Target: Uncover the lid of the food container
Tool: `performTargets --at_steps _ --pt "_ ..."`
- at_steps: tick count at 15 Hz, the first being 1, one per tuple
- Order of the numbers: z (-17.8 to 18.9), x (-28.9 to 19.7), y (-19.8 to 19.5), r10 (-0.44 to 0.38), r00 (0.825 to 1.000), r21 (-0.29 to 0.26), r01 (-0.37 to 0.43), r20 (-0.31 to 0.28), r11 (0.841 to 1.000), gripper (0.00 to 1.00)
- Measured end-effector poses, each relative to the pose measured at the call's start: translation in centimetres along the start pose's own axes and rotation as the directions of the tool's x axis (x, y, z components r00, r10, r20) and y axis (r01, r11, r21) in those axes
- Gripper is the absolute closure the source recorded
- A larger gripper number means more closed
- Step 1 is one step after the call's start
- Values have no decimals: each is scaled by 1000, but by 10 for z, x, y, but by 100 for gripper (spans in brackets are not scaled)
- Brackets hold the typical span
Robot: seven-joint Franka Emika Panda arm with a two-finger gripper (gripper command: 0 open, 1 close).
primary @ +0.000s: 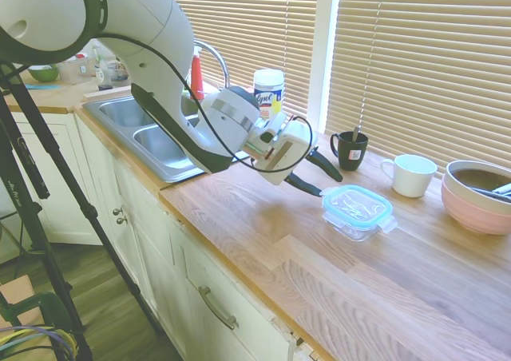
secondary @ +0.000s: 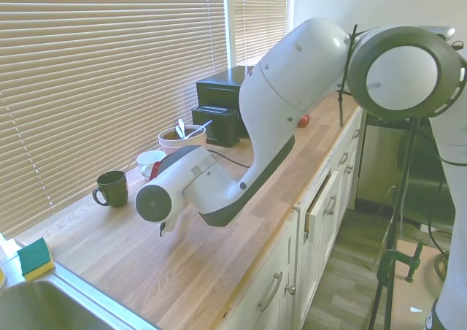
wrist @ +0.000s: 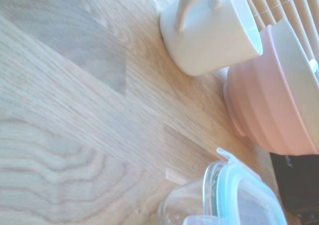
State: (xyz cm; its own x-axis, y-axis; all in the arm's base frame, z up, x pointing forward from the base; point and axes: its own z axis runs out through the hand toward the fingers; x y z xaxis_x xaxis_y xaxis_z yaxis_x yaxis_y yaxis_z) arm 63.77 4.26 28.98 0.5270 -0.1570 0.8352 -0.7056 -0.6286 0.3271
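one teal-rimmed clear lid (primary: 357,204) caps thick rounded-square glass container (primary: 354,226).

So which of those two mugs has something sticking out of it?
The dark mug by the blinds: a thin handle, maybe a spoon, rises from it. The white mug beside the stacked bowls has nothing sticking out of it.

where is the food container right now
In the first exterior view the food container, its lid on, sits on the wooden counter just beyond the open gripper, with the white mug behind it.
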Motion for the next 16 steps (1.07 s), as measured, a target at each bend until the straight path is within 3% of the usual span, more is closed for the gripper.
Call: performTargets --at_steps 10,11,16 --pt "7 -3 -4 -93 996 -120 92 -4 988 0" --pt "6 -5 -4 -98 995 -135 97 2 986 100" --pt "9 -14 -4 -115 993 -171 116 18 978 100"
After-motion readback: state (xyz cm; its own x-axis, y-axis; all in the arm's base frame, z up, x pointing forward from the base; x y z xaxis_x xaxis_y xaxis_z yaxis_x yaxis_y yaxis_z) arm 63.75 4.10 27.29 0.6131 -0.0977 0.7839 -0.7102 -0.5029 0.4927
